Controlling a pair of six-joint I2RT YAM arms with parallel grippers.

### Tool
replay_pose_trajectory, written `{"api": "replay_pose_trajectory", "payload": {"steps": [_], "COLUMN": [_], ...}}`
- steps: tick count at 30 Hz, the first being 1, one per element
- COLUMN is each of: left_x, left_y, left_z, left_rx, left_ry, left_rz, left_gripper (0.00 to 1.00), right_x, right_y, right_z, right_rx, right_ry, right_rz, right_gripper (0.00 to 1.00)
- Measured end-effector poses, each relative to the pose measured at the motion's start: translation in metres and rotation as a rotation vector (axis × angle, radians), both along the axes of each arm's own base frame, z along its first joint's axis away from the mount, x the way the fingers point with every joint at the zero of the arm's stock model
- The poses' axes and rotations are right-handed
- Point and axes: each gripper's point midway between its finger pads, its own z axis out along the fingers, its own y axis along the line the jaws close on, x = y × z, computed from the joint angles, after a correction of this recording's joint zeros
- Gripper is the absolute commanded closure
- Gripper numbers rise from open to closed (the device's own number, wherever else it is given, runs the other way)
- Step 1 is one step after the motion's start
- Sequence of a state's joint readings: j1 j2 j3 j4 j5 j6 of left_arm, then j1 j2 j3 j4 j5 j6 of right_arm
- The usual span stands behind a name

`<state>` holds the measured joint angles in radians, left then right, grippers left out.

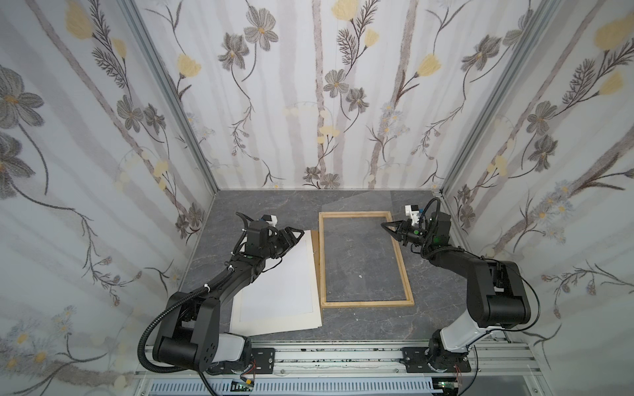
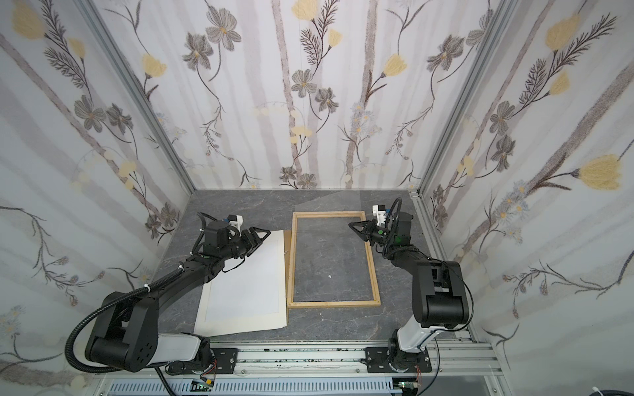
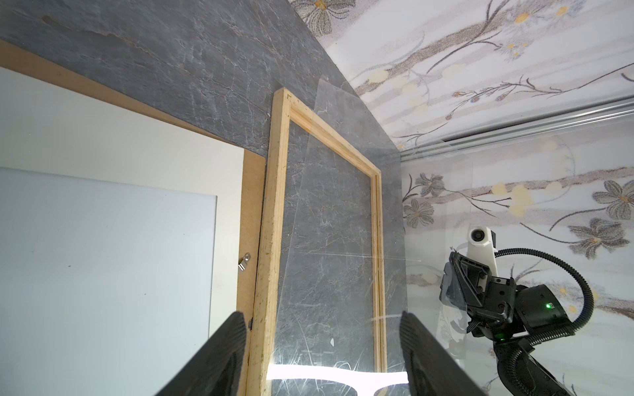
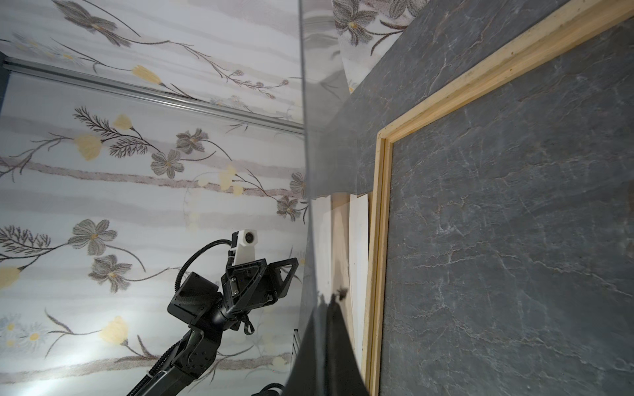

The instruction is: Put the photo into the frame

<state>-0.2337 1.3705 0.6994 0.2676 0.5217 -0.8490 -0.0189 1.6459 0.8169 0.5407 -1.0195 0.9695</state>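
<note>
Nearest the robot's base, at about 7 o'clock on the grey surface [image 1: 267, 212], the photo [image 1: 278, 284] lies flat with its plain white side up. It rests on a brown backing board [image 3: 250, 205] whose edge and a small metal clip [image 3: 244, 261] peek out along the side facing the frame. It is therefore outside the frame, just beside it, probably parked there so the opening stays free. The frame [image 1: 367, 303] lies flat from the centre towards 1 o'clock. Only the grey surface shows through its opening, so nothing has been laid in it yet. Farther back, at about 10 o'clock, the left end effector [image 1: 295, 243] hangs over the far end of the photo with its jaws spread wide and nothing between them. That looks like a waiting pose, ready to come down on the sheet's far edge. Opposite, at about 2 o'clock, the right end effector [image 1: 386, 226] is pinched tight. The right wrist view shows a clear sheet [image 3: 343, 240] running edge-on into its jaws, so it appears to grip that pane. The pane stands tilted over the far part of the frame, likely held by one edge so it can be lowered in before the photo follows. How much of its lower edge touches the frame cannot be told.
</note>
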Motion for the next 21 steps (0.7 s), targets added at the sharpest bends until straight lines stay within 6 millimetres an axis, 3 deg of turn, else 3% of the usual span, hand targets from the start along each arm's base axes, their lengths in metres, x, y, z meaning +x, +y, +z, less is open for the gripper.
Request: {"api": "replay_pose_trajectory", "payload": {"steps": [9, 21], "left_x": [0.001, 0.0], "left_y": [-0.002, -0.003], "left_z": [-0.006, -0.01], "left_rx": [-0.017, -0.023], "left_ry": [0.011, 0.021], "left_rz": [-0.002, -0.009], "left_gripper": [0.29, 0.29], "right_x": [0.005, 0.009], "right_y": [-0.002, -0.011], "right_z": [-0.034, -0.048], "right_rx": [-0.066, -0.148], "right_ry": [0.06, 0.072], "right_rz": [0.025, 0.042], "right_gripper": [1.0, 1.0]}}
